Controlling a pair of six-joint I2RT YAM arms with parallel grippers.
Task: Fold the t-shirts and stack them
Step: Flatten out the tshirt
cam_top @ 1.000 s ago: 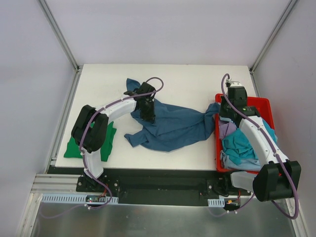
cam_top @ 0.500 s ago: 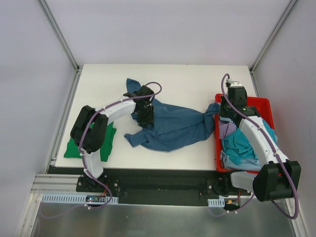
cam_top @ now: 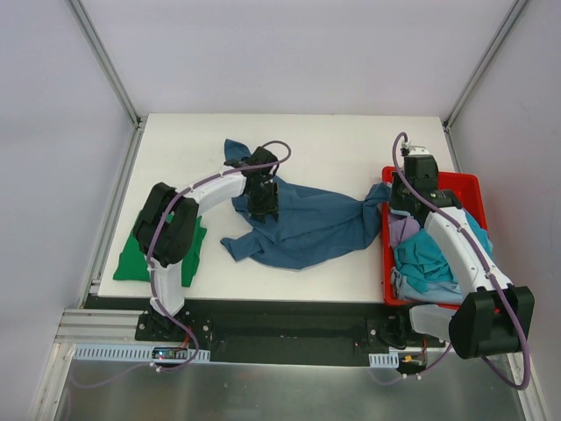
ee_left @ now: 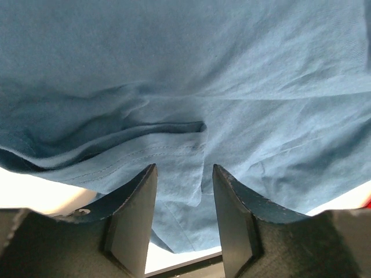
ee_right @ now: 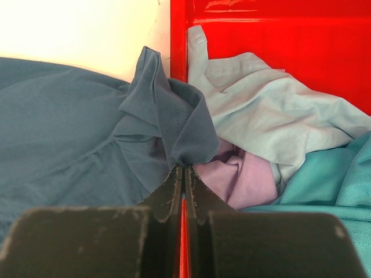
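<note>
While R fingers (ee_right: 179,176) pinch blue tee (cam_top: 316,224) — L arm (cam_top: 210,186) crooks, fingers (ee_left: 134,202) apart.

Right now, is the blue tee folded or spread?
Neither: unfolded but crumpled. The blue tee lies bunched in wrinkles on the table, one end at the bin, pinched in the shut right claw.

The left arm (cam_top: 210,186) and right arm (cam_top: 458,239) were alike: smooth white curved shells joined by bulky black rounded housings, the biggest near the bases at six o'clock of the overhead view. A thin purple cable (cam_top: 279,149) ran along each arm and looped free near the wrist. The right arm's wrist carried a small pale block (cam_top: 419,151) on top. The left gripper (ee_left: 184,171) had two matte black wedge fingers (ee_left: 130,223) with scuffed edges; the right gripper (ee_right: 183,169) had the same dark, worn fingers.
</note>
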